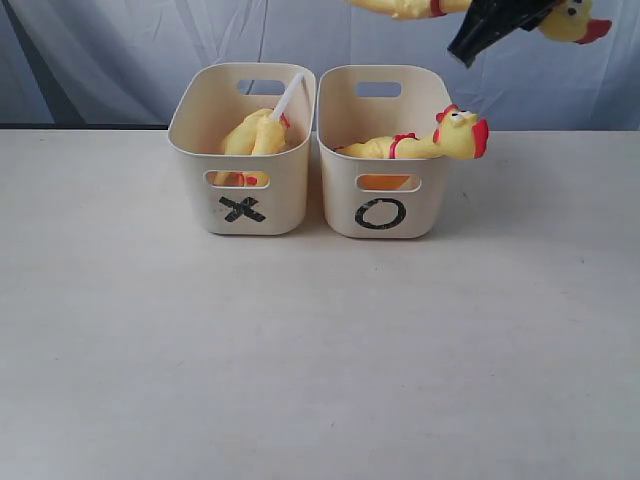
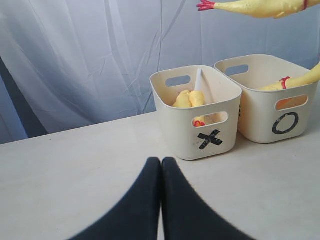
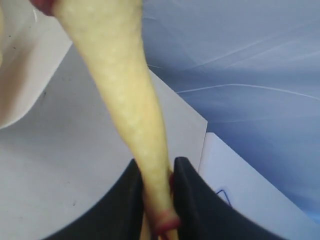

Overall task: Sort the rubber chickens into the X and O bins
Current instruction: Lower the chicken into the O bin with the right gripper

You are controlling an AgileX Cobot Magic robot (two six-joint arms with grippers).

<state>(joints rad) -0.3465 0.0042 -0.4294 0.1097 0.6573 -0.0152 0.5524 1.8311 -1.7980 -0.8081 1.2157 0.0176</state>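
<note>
While it hangs high above the cream plastic O bin [image 1: 425,200], a long yellow rubber chicken [image 1: 566,18] is pinched by the black right gripper [image 1: 497,28]. The fingers of the left gripper [image 2: 161,167] are pressed together.

left gripper [image 2: 161,167]: jaws together, raised high | right gripper [image 3: 157,172]: clamped, raised high

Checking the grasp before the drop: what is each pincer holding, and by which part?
The right pincer holds a chicken by its neck, near the head. The left pincer is shut, empty.
</note>
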